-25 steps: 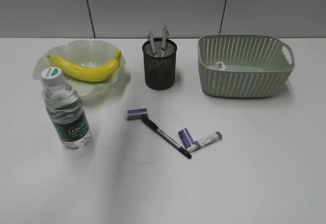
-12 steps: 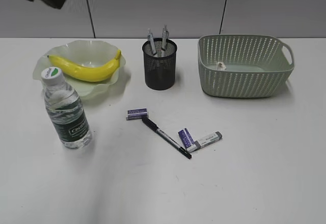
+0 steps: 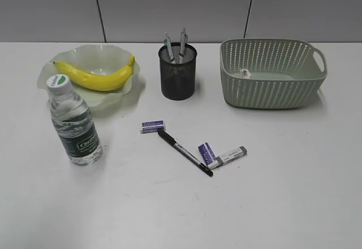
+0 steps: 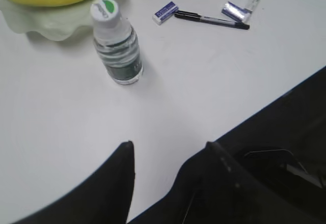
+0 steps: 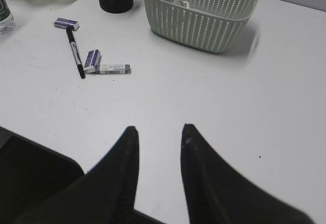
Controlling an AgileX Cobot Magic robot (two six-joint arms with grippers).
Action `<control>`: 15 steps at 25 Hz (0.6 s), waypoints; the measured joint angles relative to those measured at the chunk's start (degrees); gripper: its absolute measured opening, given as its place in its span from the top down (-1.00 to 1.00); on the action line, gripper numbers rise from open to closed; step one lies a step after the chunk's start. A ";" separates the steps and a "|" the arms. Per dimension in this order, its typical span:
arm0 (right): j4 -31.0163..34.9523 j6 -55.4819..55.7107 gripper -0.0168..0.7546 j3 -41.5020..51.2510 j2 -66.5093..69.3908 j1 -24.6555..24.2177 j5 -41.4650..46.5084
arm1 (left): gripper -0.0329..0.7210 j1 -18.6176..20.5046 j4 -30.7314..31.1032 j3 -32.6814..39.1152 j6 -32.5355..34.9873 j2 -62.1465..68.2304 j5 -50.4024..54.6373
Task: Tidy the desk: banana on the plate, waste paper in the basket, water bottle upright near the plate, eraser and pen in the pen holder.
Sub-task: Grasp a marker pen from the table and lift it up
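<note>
Resting on the wavy green plate (image 3: 90, 99) at upper left, the banana (image 3: 95, 77) was done; water bottle (image 3: 74, 123) stood upright just below it. Waste paper (image 3: 245, 73) sat in the basket (image 3: 271, 90), upper right. Black pen (image 3: 185, 153) and three erasers (image 3: 152, 126) lay mid-frame on the worktop (image 3: 283, 192), below the pen holder (image 3: 177, 73). Left hand (image 4: 168, 155) and right hand (image 5: 159, 135): fingers apart, empty.

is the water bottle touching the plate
Apart. The left wrist view shows a strip of bare white desk between the water bottle and the plate.
</note>
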 joint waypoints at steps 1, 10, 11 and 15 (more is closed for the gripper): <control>0.22 0.00 0.33 -0.21 1.08 0.00 -0.29 | 0.03 -0.04 -0.31 3.06 0.04 -3.49 -0.76; 11.41 -9.16 0.33 -3.45 29.72 0.00 -19.80 | 0.04 -0.06 -0.63 18.16 0.17 -36.67 -4.56; 13.27 -11.83 0.33 -4.74 34.70 0.00 -21.28 | 0.04 -0.06 -0.63 19.04 0.17 -38.93 -4.70; 15.68 -18.54 0.33 -12.98 54.54 0.07 -25.02 | 0.04 -0.06 -0.38 22.00 0.17 -41.38 -4.36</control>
